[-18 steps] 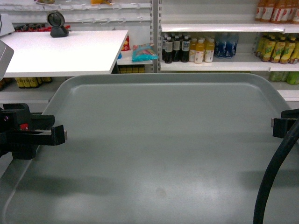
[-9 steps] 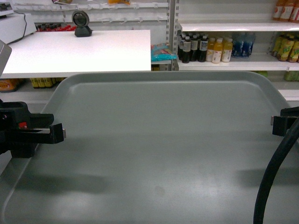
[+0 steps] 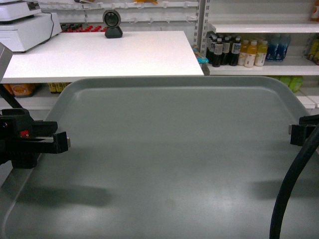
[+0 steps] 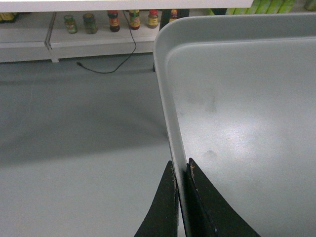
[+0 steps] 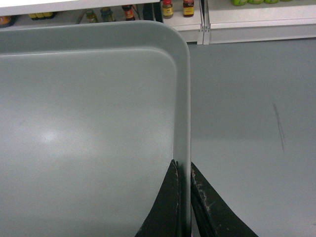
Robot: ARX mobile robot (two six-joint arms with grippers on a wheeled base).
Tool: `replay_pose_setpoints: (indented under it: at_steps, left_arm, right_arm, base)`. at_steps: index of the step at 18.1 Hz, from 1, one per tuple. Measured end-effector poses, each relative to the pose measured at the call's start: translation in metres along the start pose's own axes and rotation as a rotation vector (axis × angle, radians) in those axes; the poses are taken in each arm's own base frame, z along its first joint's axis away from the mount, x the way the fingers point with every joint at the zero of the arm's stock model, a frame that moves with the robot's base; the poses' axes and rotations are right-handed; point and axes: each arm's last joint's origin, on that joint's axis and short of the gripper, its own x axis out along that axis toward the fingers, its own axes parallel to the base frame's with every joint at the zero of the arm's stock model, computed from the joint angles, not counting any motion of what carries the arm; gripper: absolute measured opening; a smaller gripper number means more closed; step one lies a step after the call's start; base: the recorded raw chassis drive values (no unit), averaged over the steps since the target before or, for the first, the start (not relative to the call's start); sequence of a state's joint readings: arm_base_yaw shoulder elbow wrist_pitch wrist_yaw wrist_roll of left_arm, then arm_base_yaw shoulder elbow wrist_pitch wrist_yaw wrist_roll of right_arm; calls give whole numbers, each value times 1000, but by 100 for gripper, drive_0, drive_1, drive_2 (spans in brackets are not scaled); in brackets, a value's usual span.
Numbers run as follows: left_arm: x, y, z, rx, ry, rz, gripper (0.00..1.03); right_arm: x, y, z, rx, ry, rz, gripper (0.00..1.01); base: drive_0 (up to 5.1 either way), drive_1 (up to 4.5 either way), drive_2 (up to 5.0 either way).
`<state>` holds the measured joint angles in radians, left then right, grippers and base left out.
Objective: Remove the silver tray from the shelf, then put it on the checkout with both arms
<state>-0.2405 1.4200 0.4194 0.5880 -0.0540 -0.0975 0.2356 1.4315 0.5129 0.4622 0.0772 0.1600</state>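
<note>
The silver tray fills the lower head view, held level in the air between both arms. My left gripper is shut on its left rim, and my right gripper is shut on its right rim. Both wrist views show grey floor below the tray, with the left gripper and the right gripper pinching the rim. The checkout, a white flat table top, lies just beyond the tray's far edge at upper left. A shelf with bottles stands at the back right.
A black scanner and a white scale stand on the checkout's far side. Drink bottles line the back shelf. A thick black cable crosses the tray's right side. A thin cord lies on the floor.
The background has slid to the right in the head view, so the checkout now sits more centrally ahead of the tray. Both grippers keep the same hold on the tray.
</note>
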Motion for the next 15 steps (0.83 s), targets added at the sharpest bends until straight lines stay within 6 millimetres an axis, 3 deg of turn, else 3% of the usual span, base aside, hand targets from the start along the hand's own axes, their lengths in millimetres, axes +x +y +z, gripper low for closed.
replay_pose_setpoints:
  at_steps: [15]
  left_arm:
    - [0,1,-1,-1,9,4,3]
  right_arm:
    - [0,1,0,-1,-2,6,3]
  base:
    - [-487,258,258]
